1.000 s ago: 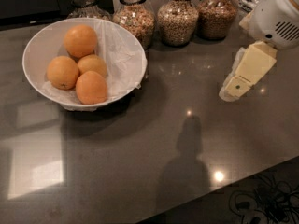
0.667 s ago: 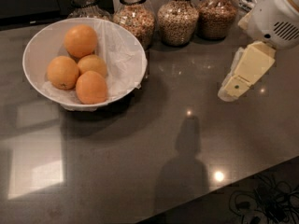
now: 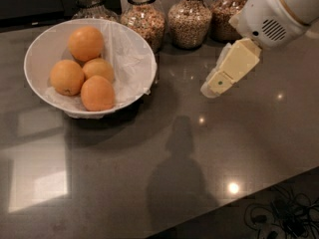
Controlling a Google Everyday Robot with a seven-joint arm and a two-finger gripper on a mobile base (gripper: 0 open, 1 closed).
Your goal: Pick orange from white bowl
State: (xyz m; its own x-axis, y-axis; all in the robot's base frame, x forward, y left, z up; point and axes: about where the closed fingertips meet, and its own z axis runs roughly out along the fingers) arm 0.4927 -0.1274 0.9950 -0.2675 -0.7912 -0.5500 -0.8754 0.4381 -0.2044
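Note:
The white bowl [image 3: 31, 66], lined with crinkled white paper, stands at the back left of the dark counter. It holds several oranges. The deep reddish-orange orange [image 3: 97, 93] lies at the front of the bowl. Two paler ones [image 3: 66, 76] [image 3: 98, 68] lie behind it, and a rounder, bigger one [image 3: 85, 43] lies at the back. My gripper [image 3: 213, 87] hangs above the counter to the right of the bowl, about a bowl's width from the orange. It points down and to the left and holds nothing.
Several glass jars of grain [image 3: 188, 17] stand in a row along the back, just behind the bowl and the gripper. The counter's front edge runs diagonally at the lower right, with cables [image 3: 279, 219] on the floor beyond it.
My gripper has moved left, closer to the bowl. The bowl and oranges have not moved.

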